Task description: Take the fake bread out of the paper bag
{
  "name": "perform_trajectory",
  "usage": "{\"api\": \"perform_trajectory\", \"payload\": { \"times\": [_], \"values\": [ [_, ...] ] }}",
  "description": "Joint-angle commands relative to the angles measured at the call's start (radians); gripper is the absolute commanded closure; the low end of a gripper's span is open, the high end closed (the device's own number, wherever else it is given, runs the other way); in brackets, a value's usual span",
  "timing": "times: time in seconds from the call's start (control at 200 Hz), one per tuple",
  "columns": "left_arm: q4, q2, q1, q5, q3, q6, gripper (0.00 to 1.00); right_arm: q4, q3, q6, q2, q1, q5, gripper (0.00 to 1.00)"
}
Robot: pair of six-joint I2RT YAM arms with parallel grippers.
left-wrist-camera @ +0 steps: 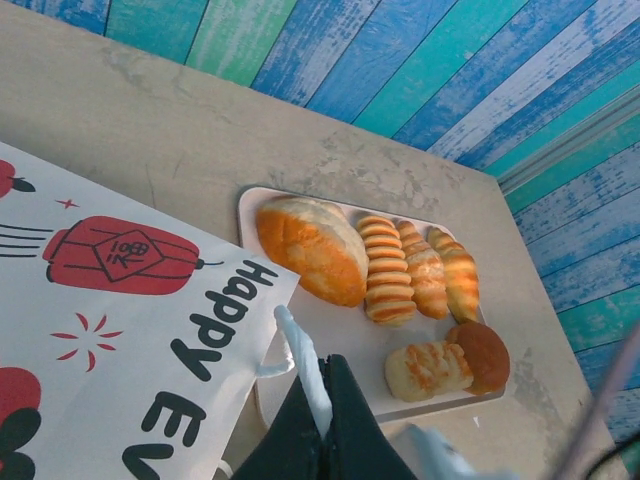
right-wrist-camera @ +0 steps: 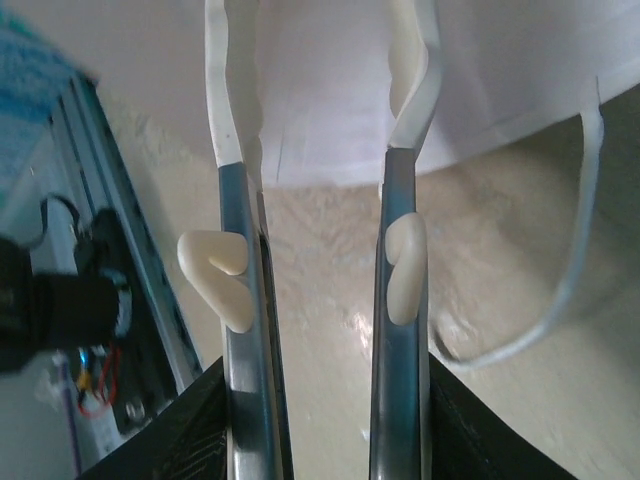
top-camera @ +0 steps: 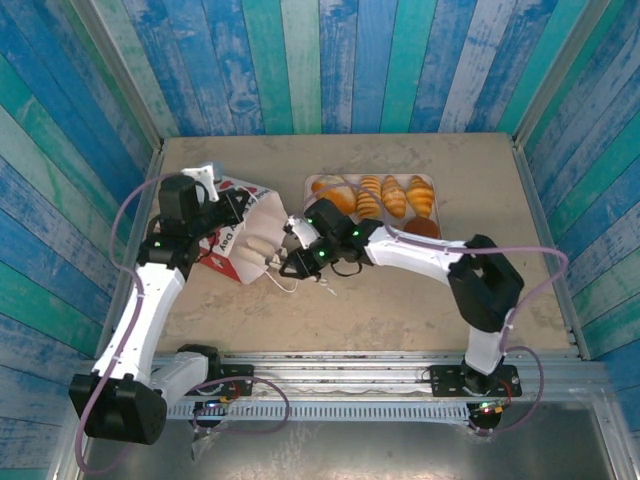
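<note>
The paper bag (top-camera: 232,238) lay on its side at the left, pinched by the left gripper (left-wrist-camera: 318,400). The right gripper (right-wrist-camera: 318,40), narrowly parted and empty, had its fingertips inside the bag's mouth. Fake bread (left-wrist-camera: 385,270) sat on the tray (left-wrist-camera: 335,335), near the middle of the table's back.

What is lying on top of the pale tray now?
Six pastries: a large golden loaf, a ridged roll, two croissants, a small ridged roll and a round brown bun. The tray corner behind the left claw is covered, so anything there cannot be seen.

White arms (top-camera: 415,256), black-bodied right hand (top-camera: 290,248), lilac cables (top-camera: 133,197), perhaps green lights (top-camera: 320,251).
</note>
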Motion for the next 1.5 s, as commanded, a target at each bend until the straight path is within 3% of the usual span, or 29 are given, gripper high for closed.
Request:
{"api": "perform_trajectory", "payload": {
  "times": [0.0, 0.676, 1.202, 1.493],
  "values": [
    [0.055, -0.019, -0.002, 0.034, -0.021, -0.016, 1.0, 0.165, 0.061, 0.187, 0.079, 0.005, -0.069, 0.56],
    [0.123, 0.033, -0.002, 0.109, -0.02, -0.033, 1.0, 0.244, 0.398, 0.517, 0.401, 0.017, -0.177, 0.52],
    [0.128, 0.014, -0.007, 0.128, -0.027, -0.036, 1.0, 0.242, 0.638, 0.65, 0.585, 0.018, -0.153, 0.46],
    [0.101, 0.011, -0.013, 0.152, -0.023, -0.014, 1.0, 0.135, 0.804, 0.633, 0.685, 0.019, -0.11, 0.41]
  ]
}}
